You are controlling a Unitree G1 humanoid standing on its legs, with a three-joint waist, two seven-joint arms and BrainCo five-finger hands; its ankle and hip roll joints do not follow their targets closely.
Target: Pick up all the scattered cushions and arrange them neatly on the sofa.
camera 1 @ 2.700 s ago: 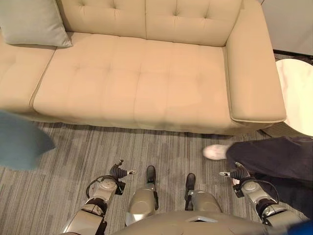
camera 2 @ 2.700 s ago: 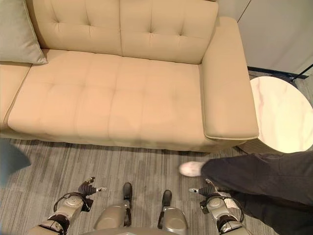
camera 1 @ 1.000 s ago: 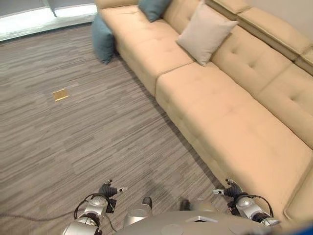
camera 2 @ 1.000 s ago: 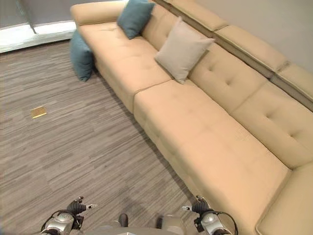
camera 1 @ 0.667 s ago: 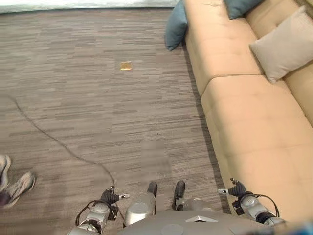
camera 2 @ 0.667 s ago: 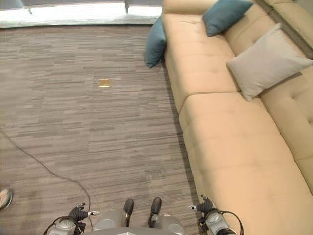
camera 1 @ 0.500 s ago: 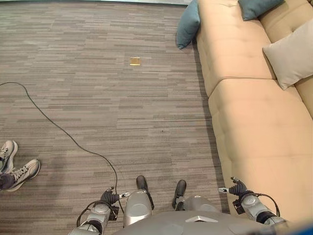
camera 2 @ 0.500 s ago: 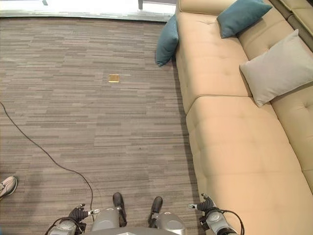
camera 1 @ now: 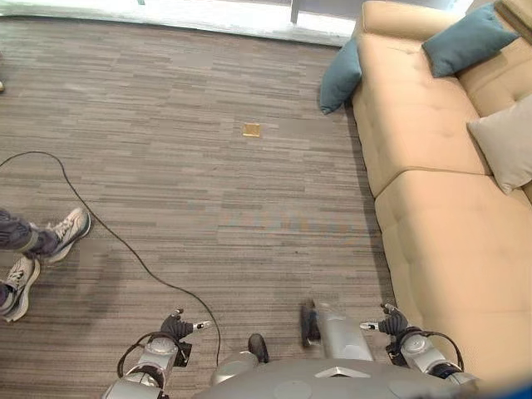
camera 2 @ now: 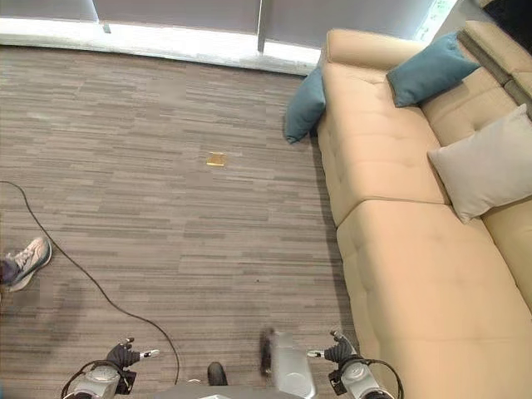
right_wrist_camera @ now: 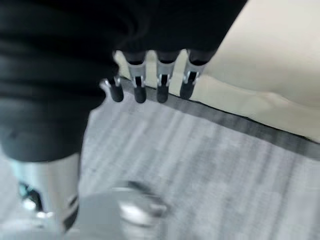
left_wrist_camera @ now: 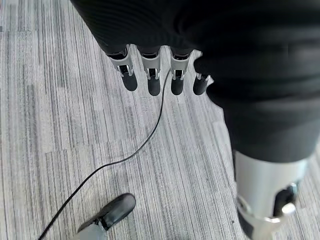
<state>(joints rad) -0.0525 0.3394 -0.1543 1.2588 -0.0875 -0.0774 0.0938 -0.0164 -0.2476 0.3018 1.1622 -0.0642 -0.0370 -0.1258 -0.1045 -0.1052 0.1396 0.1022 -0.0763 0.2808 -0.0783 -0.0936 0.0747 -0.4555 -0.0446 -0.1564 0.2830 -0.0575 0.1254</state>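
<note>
A teal cushion [camera 1: 339, 76] stands on the floor, leaning against the far end of the beige sofa [camera 1: 440, 241]. On the sofa seat a second teal cushion [camera 2: 432, 68] and a beige cushion [camera 2: 486, 162] lean on the backrest. My left hand [camera 1: 176, 327] hangs low over the carpet, far from the cushions, with its fingers [left_wrist_camera: 150, 75] relaxed and nothing in them. Beside the sofa's front edge my right hand [camera 1: 391, 324] hangs the same way, its fingers [right_wrist_camera: 160, 82] straight and holding nothing.
A person's legs and shoes [camera 1: 50, 241] stand on the carpet at the left. A small brass floor plate [camera 1: 251, 130] lies in the open floor between me and the floor cushion. Bright window sills [camera 2: 166, 37] run along the far edge.
The whole picture has shifted as the camera turned, so the window edge and more of the sofa's end now show. The person's shoes have stepped closer. Both hands still hang empty.
</note>
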